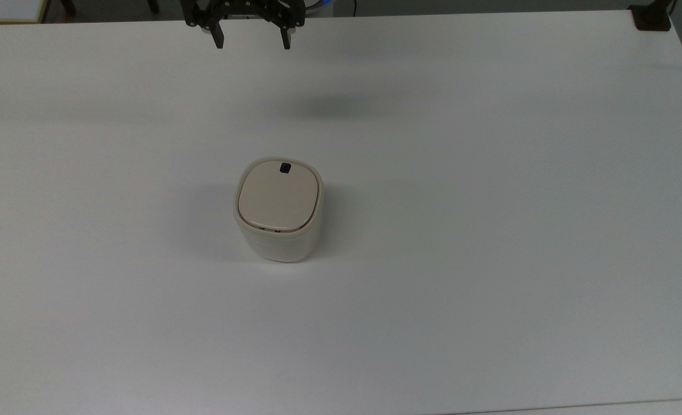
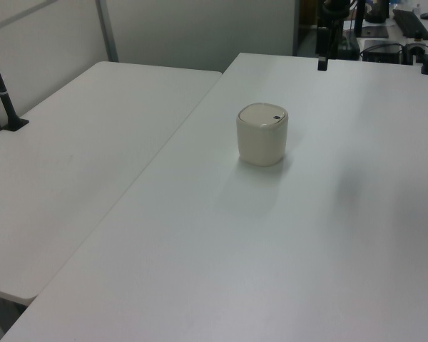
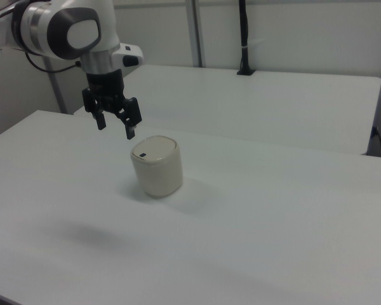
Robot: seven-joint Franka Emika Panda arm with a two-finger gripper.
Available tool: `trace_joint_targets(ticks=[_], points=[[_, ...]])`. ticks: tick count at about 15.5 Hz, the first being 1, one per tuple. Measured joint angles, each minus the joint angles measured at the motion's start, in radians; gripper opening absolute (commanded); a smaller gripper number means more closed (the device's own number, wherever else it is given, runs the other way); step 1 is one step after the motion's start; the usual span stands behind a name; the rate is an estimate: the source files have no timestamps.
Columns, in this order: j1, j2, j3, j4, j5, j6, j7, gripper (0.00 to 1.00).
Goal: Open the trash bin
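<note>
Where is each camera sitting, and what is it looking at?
Top view: high above, looking down on the white table and the trash bin; the open gripper pokes in at the top edge.
Left view: beside the table, raised, looking along it at the bin; the gripper hangs far behind.
Right view: opposite side, lower; shows the arm and gripper above the table.
All three share the bin with its lid shut.

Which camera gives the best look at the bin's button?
The top view: the button faces the camera, dark against the lid. The left view and right view show it as a small speck at the lid's edge.
</note>
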Motion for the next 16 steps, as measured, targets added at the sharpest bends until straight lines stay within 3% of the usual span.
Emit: trace_joint_targets(ticks=[2,5,7,16], points=[[0.0,0.008,0.0,0.0,0.0,0.029,0.0,0.48],[0.0,0.024,0.0,-0.001,0.0,0.11,-0.009,0.17],[-0.002,0.039,0.0,-0.001,0.007,0.156,-0.015,0.03],[0.017,0.204,0.001,0.002,0.034,0.355,-0.02,0.01]])
